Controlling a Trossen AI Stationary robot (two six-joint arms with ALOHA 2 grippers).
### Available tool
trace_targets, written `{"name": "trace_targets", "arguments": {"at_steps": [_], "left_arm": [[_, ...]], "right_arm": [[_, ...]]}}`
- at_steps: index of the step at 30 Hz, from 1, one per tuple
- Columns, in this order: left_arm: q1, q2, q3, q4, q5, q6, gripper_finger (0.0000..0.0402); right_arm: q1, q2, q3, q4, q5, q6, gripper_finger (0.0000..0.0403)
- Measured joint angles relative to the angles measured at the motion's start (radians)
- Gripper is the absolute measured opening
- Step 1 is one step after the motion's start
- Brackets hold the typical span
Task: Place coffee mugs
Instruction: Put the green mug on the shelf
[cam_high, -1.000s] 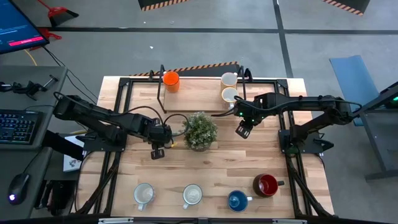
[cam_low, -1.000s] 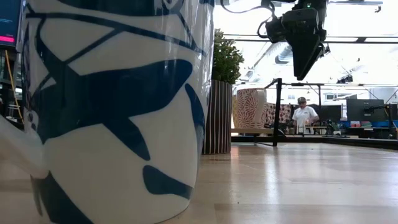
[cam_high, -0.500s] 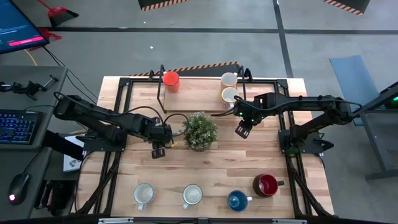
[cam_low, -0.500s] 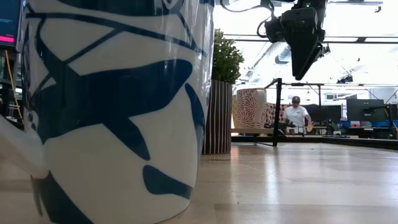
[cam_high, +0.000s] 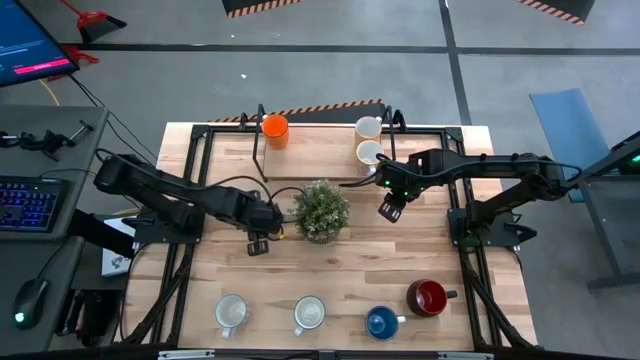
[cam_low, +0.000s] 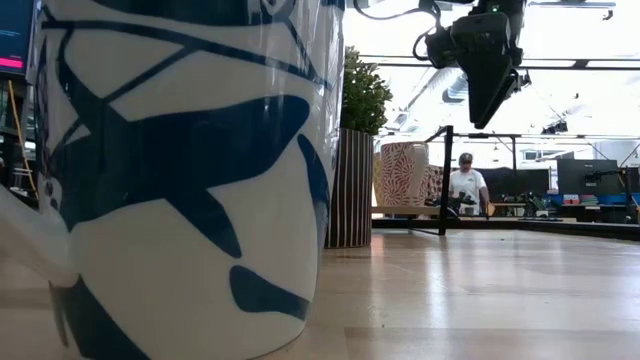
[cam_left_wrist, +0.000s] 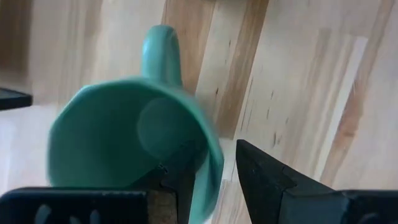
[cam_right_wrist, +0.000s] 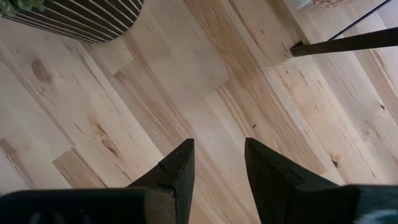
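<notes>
My left gripper (cam_high: 256, 243) stands left of the potted plant (cam_high: 322, 210) and is part open around the rim wall of the teal-green mug (cam_left_wrist: 124, 143). The gripper hides this mug in the high view. My right gripper (cam_high: 389, 209) hangs open and empty above the table, right of the plant, and also shows in the low view (cam_low: 490, 75). The orange mug (cam_high: 275, 130) and two cream mugs (cam_high: 368, 128) (cam_high: 369, 152) stand on the raised shelf at the far side. Two white mugs (cam_high: 231, 312) (cam_high: 309, 313), the blue mug (cam_high: 381, 322) and the dark red mug (cam_high: 428, 297) stand in a row near the front edge. My left gripper straddles the teal-green mug's rim wall (cam_left_wrist: 208, 158) without gripping it, about a quarter turn round the rim from the handle (cam_left_wrist: 160, 53). One finger (cam_left_wrist: 180, 186) is inside the mug and the other (cam_left_wrist: 261, 177) is outside. The fingers come from above, pointing down. The mug's mouth faces up.
A white mug with a blue pattern (cam_low: 180, 170) fills the left of the low view, close to the camera. The black shelf frame (cam_high: 262, 150) stands at the far side. Bare wood lies between the plant and the front row. A person (cam_low: 465, 185) shows far behind the table.
My left arm has shifted slightly toward the table's right, carrying its gripper a little closer to the plant. My right gripper has kept still.
</notes>
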Motion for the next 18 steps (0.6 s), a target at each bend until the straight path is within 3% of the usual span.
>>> {"name": "trace_targets", "arguments": {"at_steps": [11, 14, 18], "left_arm": [[0.001, 0.134, -0.001, 0.035, 0.0, 0.006, 0.0101], [0.001, 0.134, -0.001, 0.036, 0.0, 0.006, 0.008], [0.001, 0.109, -0.001, 0.021, 0.01, 0.006, 0.0021]], "right_arm": [[0.0, 0.0, 0.0, 0.001, 0.0, 0.0, 0.0119], [0.0, 0.0, 0.0, 0.0, 0.0, 0.0, 0.0119], [0.0, 0.0, 0.0, 0.0, 0.0, 0.0, 0.0119]]}}
